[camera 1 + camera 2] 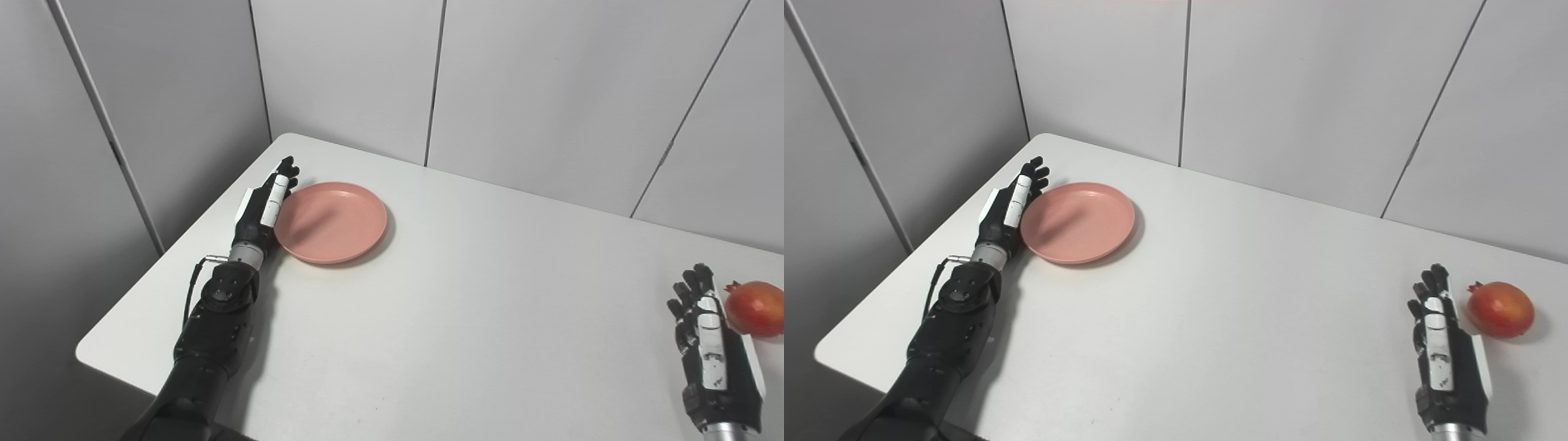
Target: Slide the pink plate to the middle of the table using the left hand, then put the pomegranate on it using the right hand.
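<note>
Pink plate (331, 222): left robot hand (264, 205) flat, fingers extended, holding nothing, against plate's left rim; surface (465, 318) middle lies right of plate.

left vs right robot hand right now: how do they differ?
The left robot hand lies far out on the table, against the pink plate rim; the right robot hand sits near the back edge, beside the pomegranate but apart from it. Both are open, fingers extended, holding nothing.
</note>
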